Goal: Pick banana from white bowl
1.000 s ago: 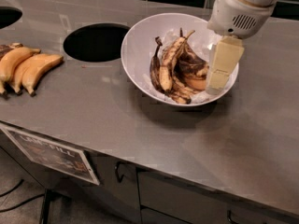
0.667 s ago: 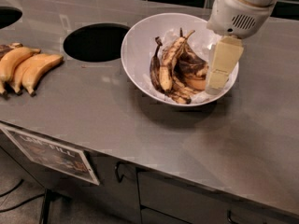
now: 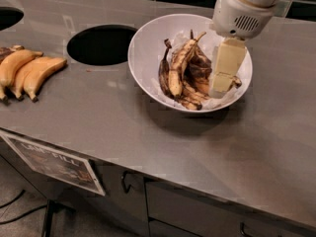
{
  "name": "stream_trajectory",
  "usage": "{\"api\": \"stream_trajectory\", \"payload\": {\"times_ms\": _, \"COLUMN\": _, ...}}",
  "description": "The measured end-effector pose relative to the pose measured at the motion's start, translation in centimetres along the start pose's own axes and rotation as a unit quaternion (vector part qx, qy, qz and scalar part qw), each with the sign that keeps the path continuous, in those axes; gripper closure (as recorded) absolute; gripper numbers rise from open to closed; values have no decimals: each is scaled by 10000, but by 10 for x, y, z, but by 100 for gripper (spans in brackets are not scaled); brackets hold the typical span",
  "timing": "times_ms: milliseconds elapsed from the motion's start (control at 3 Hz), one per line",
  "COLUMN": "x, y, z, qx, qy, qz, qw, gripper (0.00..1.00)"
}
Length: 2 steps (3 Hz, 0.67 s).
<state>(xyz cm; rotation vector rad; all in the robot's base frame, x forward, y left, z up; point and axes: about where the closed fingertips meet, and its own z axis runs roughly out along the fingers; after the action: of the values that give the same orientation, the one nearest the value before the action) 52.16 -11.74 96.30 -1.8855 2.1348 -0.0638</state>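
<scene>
The white bowl (image 3: 148, 43) stands on the steel counter and holds a heap of overripe bananas. The banana (image 3: 164, 72), almost black with a dark stem, lies at the heap's left side; other brown-black ones (image 3: 198, 65) lie in the middle. My gripper (image 3: 221, 85) reaches down from the upper right over the right half of the bowl. Its cream tip is above the heap's right side. What lies under the tip is hidden.
Three plump orange-yellow bananas (image 3: 29, 70) lie on the counter at the far left. A round hole (image 3: 101, 44) opens in the counter just left of the bowl; another hole (image 3: 7, 18) is at the far left edge. Cabinet fronts run below the counter's front edge.
My gripper has shifted slightly to the left, closer to the heap of bananas. The bowl and bananas have not moved.
</scene>
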Motion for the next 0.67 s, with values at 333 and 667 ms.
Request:
{"api": "stream_trajectory", "payload": {"times_ms": 333, "x": -3, "y": 0, "z": 5, "qx": -29, "qy": -8, "qz": -45, "qw": 10000, "gripper": 0}}
{"api": "stream_trajectory", "payload": {"times_ms": 667, "x": 0, "y": 2, "z": 15, "qx": -98, "qy": 3, "qz": 3, "qw": 10000, "gripper": 0}}
